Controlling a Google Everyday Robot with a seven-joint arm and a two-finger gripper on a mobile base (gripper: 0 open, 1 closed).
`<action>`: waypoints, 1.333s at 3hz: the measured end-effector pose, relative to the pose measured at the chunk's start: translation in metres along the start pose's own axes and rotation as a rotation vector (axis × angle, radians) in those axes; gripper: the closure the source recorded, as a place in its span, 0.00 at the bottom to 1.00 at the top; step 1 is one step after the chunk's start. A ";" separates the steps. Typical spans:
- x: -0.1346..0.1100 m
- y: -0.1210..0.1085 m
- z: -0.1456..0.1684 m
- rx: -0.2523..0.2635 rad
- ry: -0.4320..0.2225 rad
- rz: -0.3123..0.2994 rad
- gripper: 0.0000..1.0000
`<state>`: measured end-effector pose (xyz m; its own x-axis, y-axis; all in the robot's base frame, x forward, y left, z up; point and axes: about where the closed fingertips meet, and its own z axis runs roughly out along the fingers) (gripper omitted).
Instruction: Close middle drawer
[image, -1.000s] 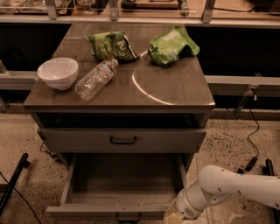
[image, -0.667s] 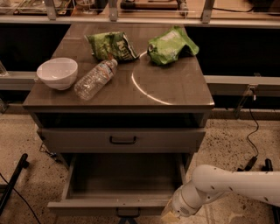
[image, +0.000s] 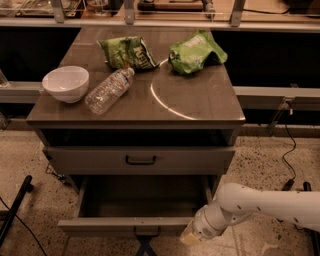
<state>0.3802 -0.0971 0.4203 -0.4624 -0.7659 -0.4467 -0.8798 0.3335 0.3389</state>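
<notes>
Middle drawer (image: 111, 226) stands pulled out, box bare; claw (image: 193, 235) at its front's right end, grip state cannot be told

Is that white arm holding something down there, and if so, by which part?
It cannot be told. The gripper is at the right end of the front of the open grey-brown wooden drawer, but no hold on it is visible.
</notes>
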 end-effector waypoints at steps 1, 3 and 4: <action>-0.014 -0.017 0.004 0.005 -0.023 0.003 1.00; -0.052 -0.062 0.015 0.043 -0.031 0.011 1.00; -0.058 -0.070 0.016 0.056 -0.036 0.019 1.00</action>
<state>0.4671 -0.0675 0.4090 -0.4817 -0.7392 -0.4707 -0.8752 0.3787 0.3009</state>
